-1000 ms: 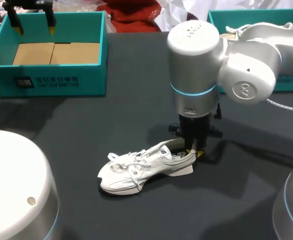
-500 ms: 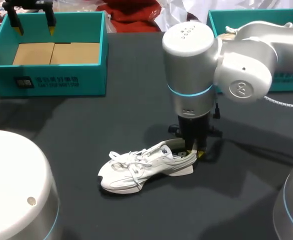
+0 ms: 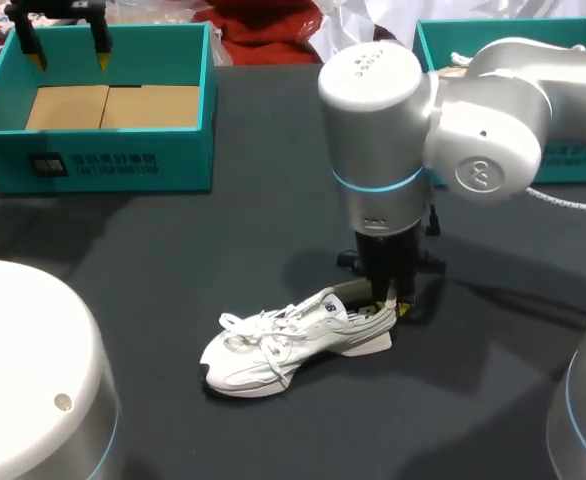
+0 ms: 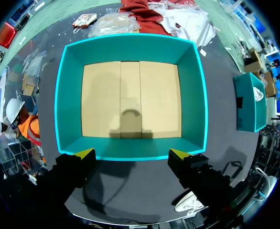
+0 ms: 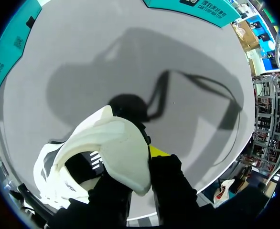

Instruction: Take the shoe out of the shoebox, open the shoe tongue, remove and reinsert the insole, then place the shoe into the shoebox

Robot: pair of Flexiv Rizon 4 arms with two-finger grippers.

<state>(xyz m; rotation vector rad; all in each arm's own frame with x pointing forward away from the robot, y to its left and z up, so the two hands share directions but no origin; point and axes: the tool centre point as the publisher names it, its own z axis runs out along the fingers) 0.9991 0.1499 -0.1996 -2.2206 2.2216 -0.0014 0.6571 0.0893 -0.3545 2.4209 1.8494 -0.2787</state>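
The white sneaker [image 3: 293,345] is seen on the dark worktop [image 3: 173,260] near 6 o'clock, its heel clamped between the right fingers [image 3: 393,303]. Up at 10 o'clock, the left fingers [image 3: 68,52] are held spread apart above the teal shoebox [image 3: 103,165].

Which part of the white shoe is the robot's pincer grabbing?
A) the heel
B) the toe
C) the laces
A: the right pincer is clamped on the heel end of the white sneaker, and nothing touches the toe or the laces at the other end.
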